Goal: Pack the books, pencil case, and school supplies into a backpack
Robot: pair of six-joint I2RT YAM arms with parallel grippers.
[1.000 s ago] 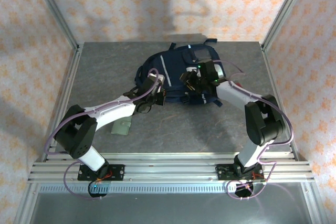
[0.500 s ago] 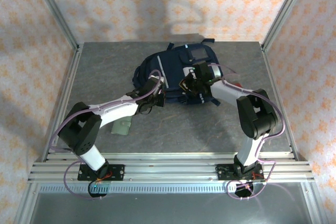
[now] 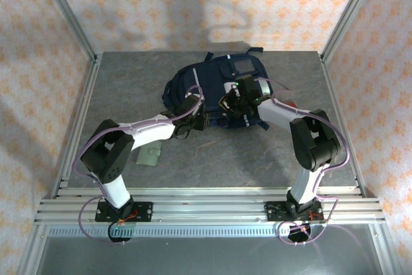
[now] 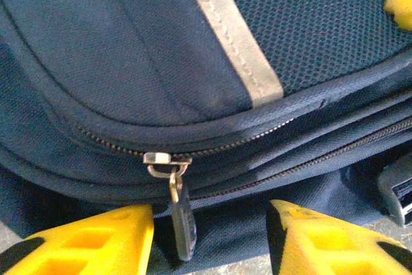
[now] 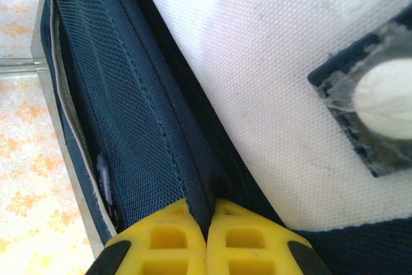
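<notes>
The navy backpack [image 3: 215,82] lies flat at the back middle of the table. My left gripper [image 3: 197,118] is at its near left edge. In the left wrist view it [image 4: 209,243] is open, and the zipper pull [image 4: 182,227] hangs loose between the yellow fingers [image 4: 96,243], below the slider [image 4: 164,158] and the grey stripe [image 4: 232,37]. My right gripper [image 3: 230,104] is on the bag's front, shut [image 5: 207,223] on a navy seam of the backpack [image 5: 199,178] beside the white patch [image 5: 277,88]. The books and pencil case are out of view.
A pale green wallet-like square [image 3: 149,156] lies on the grey table left of centre, near the left arm's elbow. A bit of red [image 3: 291,103] peeks out behind the right forearm. Metal posts and patterned walls enclose the table [image 3: 257,159].
My left gripper has opened and let go of the zipper pull. My right gripper has shut on the backpack's seam.
</notes>
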